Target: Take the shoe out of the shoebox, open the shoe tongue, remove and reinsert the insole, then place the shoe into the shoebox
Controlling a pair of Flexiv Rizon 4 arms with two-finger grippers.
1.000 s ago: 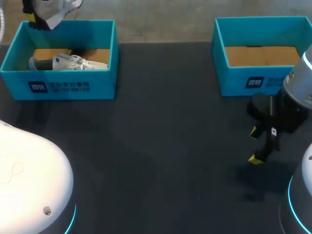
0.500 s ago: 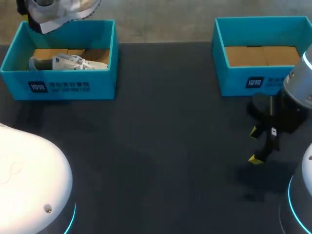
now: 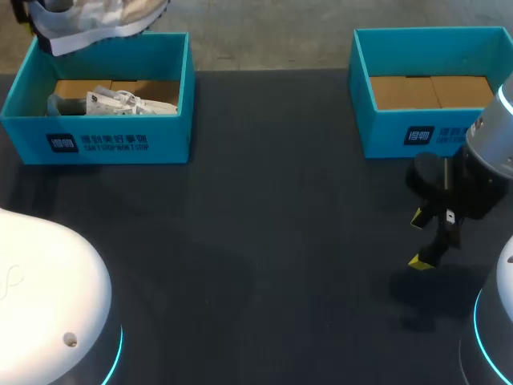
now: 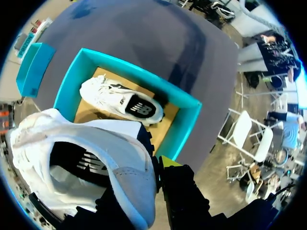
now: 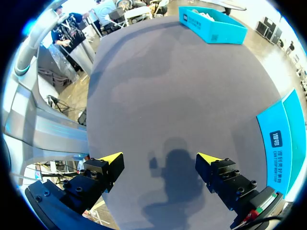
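While the lifted shoe (image 3: 96,20) hangs at the upper left edge of the head view, over the far wall of the left shoebox (image 3: 168,136), the holdings stand thus.

**Item 1, lifted shoe.** White and grey trainer, clear of the box and touching nothing but its holder. The left gripper (image 4: 144,187) is clenched on the thin collar wall. One yellow tip shows outside the collar; the other finger is hidden by the shoe.

**Item 2, left shoebox.** Teal. It holds a second shoe (image 3: 120,103) standing upright on the cardboard floor.

**Item 3, right gripper (image 3: 418,239).** Fingers spread wide, grasping nothing. It sits over the dark table (image 3: 264,241) at the lower right, near the front of the right shoebox (image 3: 385,136) and well apart from Item 1.

**Hazards, as judged:**
- The pinch takes only the soft collar, and most of the shoe hangs to one side. It may swing, twist or slip free during carriage.
- If the shoe is brought forward too low, its toe or sole could catch the box rim and drag the box.
- A drop from here would probably land on the second shoe, or beyond the far wall.
- A twisted shoe set down on its side would leave the tongue badly presented for the right gripper.

**Markings:**
- Each shoebox has dark print on its front wall, with a square emblem and two lines of characters. Not transcribed.
- The second shoe has a maker's emblem on its dark insole.
- A similar emblem shows on the lifted shoe in the left wrist view.
- No other writing can be made out.
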